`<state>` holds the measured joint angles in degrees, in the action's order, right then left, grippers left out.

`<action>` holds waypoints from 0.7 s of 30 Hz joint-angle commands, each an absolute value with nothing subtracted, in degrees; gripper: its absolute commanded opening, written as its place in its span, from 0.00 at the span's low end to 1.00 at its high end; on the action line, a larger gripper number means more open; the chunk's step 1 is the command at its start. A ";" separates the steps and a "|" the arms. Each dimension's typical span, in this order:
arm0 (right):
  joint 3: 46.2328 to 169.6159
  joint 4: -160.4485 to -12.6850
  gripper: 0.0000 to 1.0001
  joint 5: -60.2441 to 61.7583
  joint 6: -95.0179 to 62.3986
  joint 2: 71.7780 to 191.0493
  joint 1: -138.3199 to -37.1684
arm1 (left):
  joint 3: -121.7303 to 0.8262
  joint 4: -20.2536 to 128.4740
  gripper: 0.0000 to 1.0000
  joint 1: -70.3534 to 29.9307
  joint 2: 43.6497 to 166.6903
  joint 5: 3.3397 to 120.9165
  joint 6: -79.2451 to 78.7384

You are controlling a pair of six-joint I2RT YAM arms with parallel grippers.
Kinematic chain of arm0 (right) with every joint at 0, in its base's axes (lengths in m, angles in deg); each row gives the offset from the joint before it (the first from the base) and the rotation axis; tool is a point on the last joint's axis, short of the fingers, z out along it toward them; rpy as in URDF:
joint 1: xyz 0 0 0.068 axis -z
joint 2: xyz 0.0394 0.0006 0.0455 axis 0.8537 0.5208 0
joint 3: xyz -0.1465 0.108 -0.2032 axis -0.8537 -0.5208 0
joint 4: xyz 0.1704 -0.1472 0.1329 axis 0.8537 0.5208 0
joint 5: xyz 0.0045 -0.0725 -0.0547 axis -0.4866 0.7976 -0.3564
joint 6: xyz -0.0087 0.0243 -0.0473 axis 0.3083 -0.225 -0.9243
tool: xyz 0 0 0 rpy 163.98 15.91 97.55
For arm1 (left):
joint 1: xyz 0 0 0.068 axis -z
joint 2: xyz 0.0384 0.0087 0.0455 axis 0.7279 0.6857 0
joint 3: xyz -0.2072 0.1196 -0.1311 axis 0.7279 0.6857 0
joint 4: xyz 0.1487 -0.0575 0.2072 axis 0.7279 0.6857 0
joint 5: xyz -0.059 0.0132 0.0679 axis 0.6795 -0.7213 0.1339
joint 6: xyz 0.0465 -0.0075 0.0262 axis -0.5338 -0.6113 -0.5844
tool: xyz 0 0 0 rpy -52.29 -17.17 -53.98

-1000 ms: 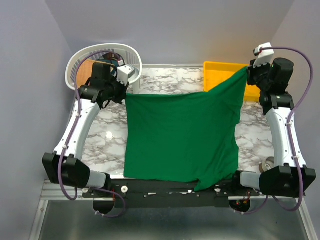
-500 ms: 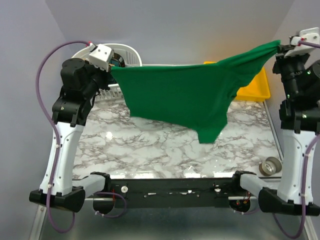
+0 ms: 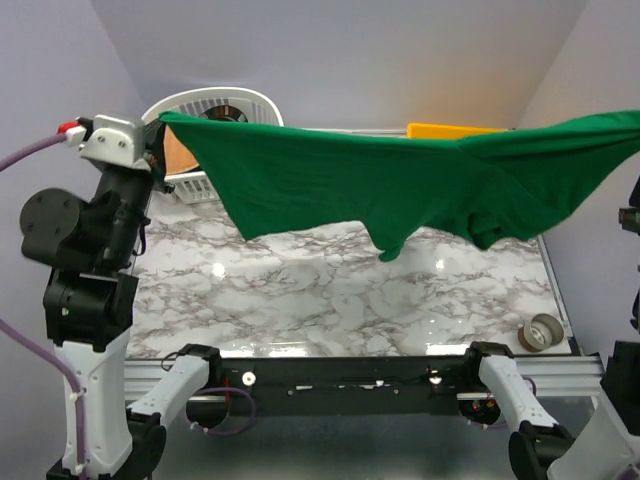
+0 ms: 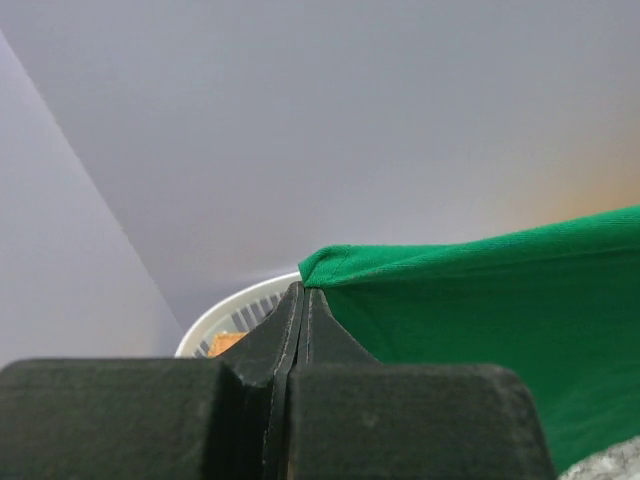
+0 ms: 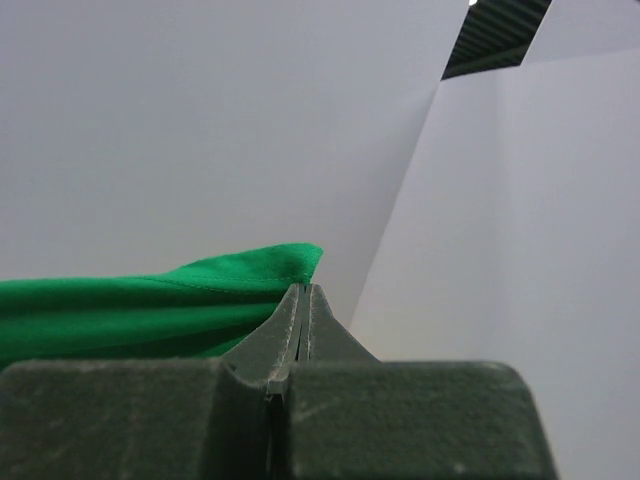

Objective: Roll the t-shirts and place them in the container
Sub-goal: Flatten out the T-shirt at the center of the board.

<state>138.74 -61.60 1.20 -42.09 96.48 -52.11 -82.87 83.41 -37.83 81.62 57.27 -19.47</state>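
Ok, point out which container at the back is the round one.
The white slatted basket at the back left; the other, the yellow bin at the back right, has straight edges.

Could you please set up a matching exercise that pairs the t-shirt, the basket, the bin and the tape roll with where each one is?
1. t-shirt
2. basket
3. bin
4. tape roll

A. near right corner of the table
B. stretched out in the air above the table
C. far left corner
D. far right, partly hidden behind the t-shirt

Pairs: 1-B, 2-C, 3-D, 4-A
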 commanded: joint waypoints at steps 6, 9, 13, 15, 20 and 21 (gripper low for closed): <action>148.56 -54.38 0.00 1.10 -45.45 91.91 -51.50 | -85.40 79.59 0.00 -39.68 70.91 54.83 -19.83; 149.10 -55.17 0.00 1.63 -46.50 91.91 -51.50 | -86.19 81.00 0.00 -39.68 70.81 55.27 -20.09; 145.42 -59.02 0.00 1.99 -47.03 93.22 -51.41 | -84.44 82.31 0.00 -39.68 72.21 55.54 -21.15; 141.12 -60.79 0.01 1.46 -46.77 94.36 -51.50 | -82.95 83.45 0.00 -39.68 74.92 56.33 -21.68; 129.00 -64.92 0.00 -4.07 -45.11 97.61 -51.50 | -73.73 85.74 0.00 -39.68 79.77 59.05 -22.47; 126.53 -65.01 0.00 -5.65 -44.84 98.23 -51.50 | -69.45 85.83 0.00 -39.68 81.08 60.71 -22.73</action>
<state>135.90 -62.72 -1.14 -45.67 92.90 -51.85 -79.72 81.45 -39.14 74.80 57.72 -20.91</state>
